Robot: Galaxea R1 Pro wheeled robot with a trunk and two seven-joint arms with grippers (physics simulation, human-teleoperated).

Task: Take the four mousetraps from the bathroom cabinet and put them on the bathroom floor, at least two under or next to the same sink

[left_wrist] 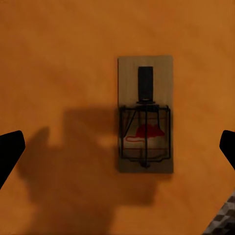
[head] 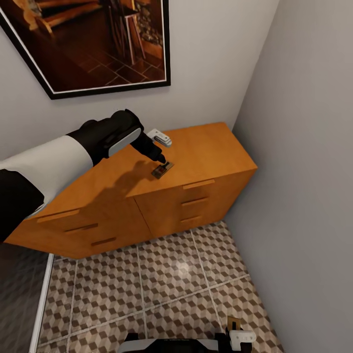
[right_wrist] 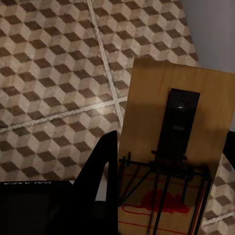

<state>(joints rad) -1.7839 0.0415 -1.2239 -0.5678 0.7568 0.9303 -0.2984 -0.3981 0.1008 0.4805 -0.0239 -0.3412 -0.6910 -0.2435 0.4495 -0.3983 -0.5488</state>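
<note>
Grey walls (head: 304,122), framed picture (head: 98,39) on wall.

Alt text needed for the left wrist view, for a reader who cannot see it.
A mousetrap lies flat on the orange-brown cabinet top, between the open left claw's dark fingertips; their shadow falls across the wood.

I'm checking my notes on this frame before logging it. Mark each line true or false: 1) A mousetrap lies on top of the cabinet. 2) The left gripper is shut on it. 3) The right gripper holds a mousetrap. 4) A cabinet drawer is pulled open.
1) True: a mousetrap lies flat on the cabinet top.
2) False: the left gripper hangs open above it, fingers wide apart.
3) True: the right gripper grips a second mousetrap above the bathroom floor.
4) False: all visible drawers are closed.
</note>
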